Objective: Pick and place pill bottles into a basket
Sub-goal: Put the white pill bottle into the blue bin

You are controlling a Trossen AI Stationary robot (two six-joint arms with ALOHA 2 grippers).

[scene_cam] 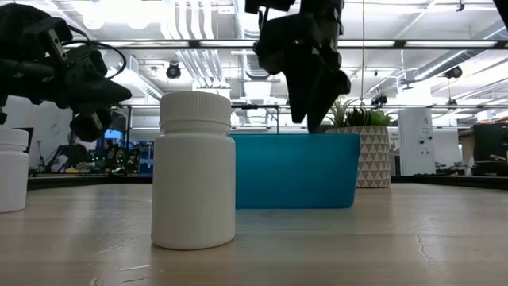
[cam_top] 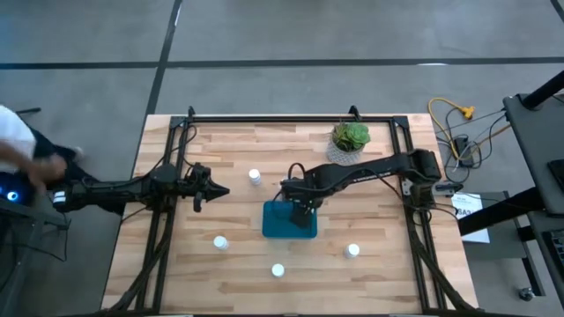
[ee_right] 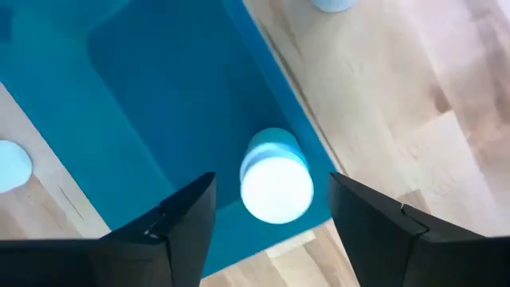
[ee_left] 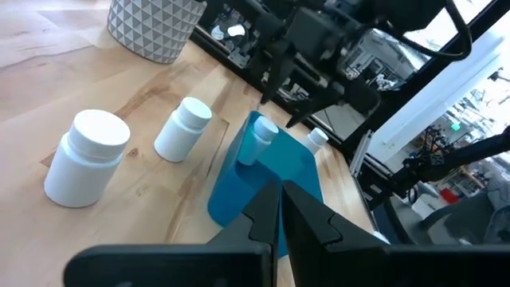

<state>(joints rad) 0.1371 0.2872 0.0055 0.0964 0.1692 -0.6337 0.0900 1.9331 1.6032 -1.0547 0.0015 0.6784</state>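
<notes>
The teal basket (cam_top: 280,220) stands on the table's middle; it also shows in the low view (scene_cam: 294,171). My right gripper (ee_right: 271,182) hangs open over it, fingers pointing down. One white pill bottle (ee_right: 276,187) stands inside the basket by its wall, between the two fingers and apart from both; it also shows in the left wrist view (ee_left: 256,142). Several other bottles stand upright on the table: (cam_top: 255,177), (cam_top: 220,241), (cam_top: 278,270), (cam_top: 352,251). My left gripper (cam_top: 216,189) is shut and empty, left of the basket and above the table.
A white patterned pot with a green plant (cam_top: 351,138) stands at the far side behind the basket. The nearest bottle (scene_cam: 194,171) fills the low view's foreground. A black frame (cam_top: 291,117) rims the table. A person's arm (cam_top: 22,154) shows beyond the left edge.
</notes>
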